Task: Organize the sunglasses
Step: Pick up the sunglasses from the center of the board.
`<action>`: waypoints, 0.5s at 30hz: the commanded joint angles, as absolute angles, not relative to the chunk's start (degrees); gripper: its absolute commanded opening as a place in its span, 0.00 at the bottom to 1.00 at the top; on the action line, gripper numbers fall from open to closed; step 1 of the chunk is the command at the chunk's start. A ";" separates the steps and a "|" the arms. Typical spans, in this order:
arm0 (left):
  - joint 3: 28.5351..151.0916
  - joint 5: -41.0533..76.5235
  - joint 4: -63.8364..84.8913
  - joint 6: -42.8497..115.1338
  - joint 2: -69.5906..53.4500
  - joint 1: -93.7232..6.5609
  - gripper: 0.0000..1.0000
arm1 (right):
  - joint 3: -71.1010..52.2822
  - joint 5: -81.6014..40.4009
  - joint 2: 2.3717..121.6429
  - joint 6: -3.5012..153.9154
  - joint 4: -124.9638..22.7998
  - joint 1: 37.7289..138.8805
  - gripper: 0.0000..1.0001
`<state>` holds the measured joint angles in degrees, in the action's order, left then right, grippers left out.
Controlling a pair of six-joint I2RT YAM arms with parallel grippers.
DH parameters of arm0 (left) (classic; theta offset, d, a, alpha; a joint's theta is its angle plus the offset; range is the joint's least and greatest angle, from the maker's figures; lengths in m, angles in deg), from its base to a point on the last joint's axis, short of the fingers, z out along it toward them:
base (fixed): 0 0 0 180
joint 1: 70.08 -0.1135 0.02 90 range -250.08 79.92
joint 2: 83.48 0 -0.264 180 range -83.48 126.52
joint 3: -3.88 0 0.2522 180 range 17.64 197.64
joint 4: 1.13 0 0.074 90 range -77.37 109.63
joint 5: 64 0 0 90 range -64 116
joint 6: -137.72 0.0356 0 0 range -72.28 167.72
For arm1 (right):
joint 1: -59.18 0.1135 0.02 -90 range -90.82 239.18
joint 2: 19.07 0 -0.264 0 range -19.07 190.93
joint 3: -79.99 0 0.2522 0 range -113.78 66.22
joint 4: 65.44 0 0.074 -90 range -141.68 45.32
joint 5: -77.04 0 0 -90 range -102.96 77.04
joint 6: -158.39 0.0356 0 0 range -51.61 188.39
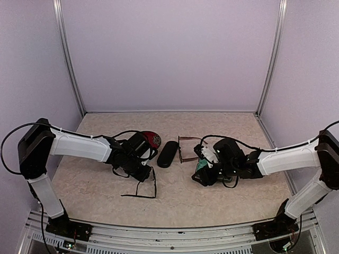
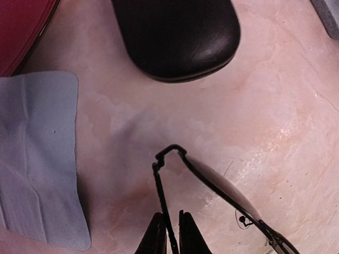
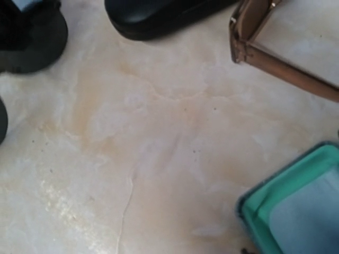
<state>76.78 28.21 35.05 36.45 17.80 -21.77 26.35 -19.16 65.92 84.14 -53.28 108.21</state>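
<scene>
Pinching one thin arm of the black-framed sunglasses (image 2: 220, 185) at the table's (image 1: 95, 201) front: left gripper (image 2: 170, 235); right gripper (image 1: 204, 172) is part open; farther back, black case (image 2: 177, 37), reddish-brown sunglasses (image 3: 275, 66) beside it

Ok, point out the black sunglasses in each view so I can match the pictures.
Top external: black sunglasses lie left of centre, towards the near edge, at the left hand.
Left wrist: bottom centre to bottom right, one arm running between the hand's fingers.
Right wrist: not in it.
Shared landmark: black case, central in the top view, at the top edge of both wrist views.
</scene>
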 commanded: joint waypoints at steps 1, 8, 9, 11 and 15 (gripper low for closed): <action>80.36 29.69 36.90 36.46 17.99 -19.73 0.08 | 26.64 -20.09 63.77 84.70 -54.52 108.78 0.57; 81.38 27.46 34.89 33.71 16.68 -19.19 0.00 | 25.79 -26.53 62.75 84.03 -57.41 108.78 0.59; 81.77 27.42 34.70 33.46 16.64 -19.13 0.00 | 25.55 -27.40 62.87 84.08 -57.71 108.76 0.60; 82.50 27.34 34.12 32.97 16.67 -18.66 0.00 | 25.25 -29.25 63.43 84.82 -58.98 108.82 0.61; 84.19 26.59 32.71 31.81 17.36 -17.70 0.00 | 25.18 -32.02 64.68 87.49 -62.24 108.75 0.66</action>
